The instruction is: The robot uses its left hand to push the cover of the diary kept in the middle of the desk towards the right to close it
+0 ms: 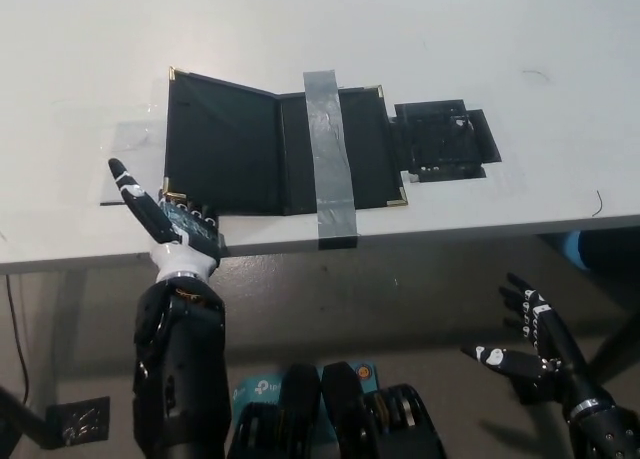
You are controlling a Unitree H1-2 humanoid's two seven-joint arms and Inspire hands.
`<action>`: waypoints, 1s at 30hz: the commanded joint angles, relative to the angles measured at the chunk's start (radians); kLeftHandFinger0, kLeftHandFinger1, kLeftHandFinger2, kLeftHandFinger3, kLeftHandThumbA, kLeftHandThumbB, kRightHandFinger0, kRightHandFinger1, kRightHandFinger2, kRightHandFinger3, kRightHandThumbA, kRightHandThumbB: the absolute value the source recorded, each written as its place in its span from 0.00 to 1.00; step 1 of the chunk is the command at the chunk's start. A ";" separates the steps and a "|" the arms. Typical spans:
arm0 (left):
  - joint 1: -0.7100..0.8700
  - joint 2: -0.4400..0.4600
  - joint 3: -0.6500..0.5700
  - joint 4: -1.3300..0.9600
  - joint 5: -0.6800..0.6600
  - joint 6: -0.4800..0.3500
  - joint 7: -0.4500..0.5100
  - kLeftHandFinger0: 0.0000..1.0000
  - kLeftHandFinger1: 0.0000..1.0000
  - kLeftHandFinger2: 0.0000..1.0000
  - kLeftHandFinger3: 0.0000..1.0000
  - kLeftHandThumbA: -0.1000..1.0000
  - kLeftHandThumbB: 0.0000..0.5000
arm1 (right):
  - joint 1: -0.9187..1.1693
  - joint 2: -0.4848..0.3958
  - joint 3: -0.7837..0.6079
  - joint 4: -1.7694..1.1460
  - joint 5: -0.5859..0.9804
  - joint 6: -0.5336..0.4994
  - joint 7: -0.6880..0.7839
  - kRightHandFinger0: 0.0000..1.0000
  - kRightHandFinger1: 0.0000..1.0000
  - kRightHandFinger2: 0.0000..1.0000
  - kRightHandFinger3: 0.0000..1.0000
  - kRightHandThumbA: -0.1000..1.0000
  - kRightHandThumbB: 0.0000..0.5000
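The left hand [172, 227] sits at the near edge of the desk [80, 69], its palm turned up and its digits spread apart, holding nothing. One long digit points up and away to the hand's outer side, while the shorter ones reach forward to the near left corner of the diary [275, 151]. Whether those tips touch the cover or only lie just beside it cannot be told from this angle.

The diary lies open just ahead of the left hand and to its inner side, flat on the white desk. Its left cover [215, 144] is the part closest to the hand; small brass-coloured corner pieces show at its corners. A wide strip of grey tape [330, 159] runs from the far edge across the right half of the diary and down over the desk's near edge, further to the hand's inner side. Beyond the diary's right edge, well apart from the left hand, a smaller black flat piece [443, 139] lies on the desk, touching the diary's side.

The right hand [530, 344] hangs below the desk level, well apart from the diary, with its digits spread and nothing in it.
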State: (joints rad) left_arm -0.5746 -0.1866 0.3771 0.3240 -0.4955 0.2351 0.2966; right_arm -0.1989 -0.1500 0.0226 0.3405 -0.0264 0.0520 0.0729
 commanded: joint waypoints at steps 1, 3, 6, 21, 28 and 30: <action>-0.001 0.021 -0.126 0.003 0.129 0.020 -0.035 1.00 1.00 1.00 1.00 1.00 0.58 | -0.032 -0.021 0.003 -0.036 -0.010 0.001 0.014 0.88 0.96 0.94 1.00 1.00 0.98; 0.003 0.035 -0.188 -0.002 0.165 0.029 -0.040 1.00 1.00 1.00 1.00 1.00 0.61 | -0.034 -0.021 0.004 -0.038 -0.009 0.010 0.015 0.87 0.95 0.94 1.00 1.00 1.00; -0.002 0.048 -0.258 -0.002 0.176 0.022 -0.069 1.00 1.00 1.00 1.00 1.00 0.69 | -0.037 -0.020 0.006 -0.036 -0.008 0.007 0.019 0.87 0.96 0.94 1.00 1.00 1.00; -0.086 0.283 -0.827 0.052 0.632 0.148 -0.163 1.00 1.00 1.00 1.00 1.00 0.61 | -0.046 -0.022 0.042 -0.049 -0.024 -0.001 0.048 0.87 0.96 0.95 1.00 1.00 0.96; -0.209 0.477 -1.240 0.103 1.163 0.235 -0.413 1.00 1.00 1.00 1.00 1.00 0.67 | -0.054 -0.017 0.067 -0.049 -0.032 -0.008 0.066 0.87 0.95 0.95 1.00 1.00 0.97; -0.215 0.491 -1.266 0.108 1.248 0.235 -0.465 1.00 1.00 1.00 1.00 1.00 0.71 | -0.057 -0.007 0.074 -0.045 -0.034 -0.013 0.064 0.87 0.95 0.94 1.00 1.00 0.97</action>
State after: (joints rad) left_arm -0.6562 0.1991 -0.5183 0.3821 0.0896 0.3054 0.2157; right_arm -0.2105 -0.1494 0.0604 0.3379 -0.0417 0.0567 0.0955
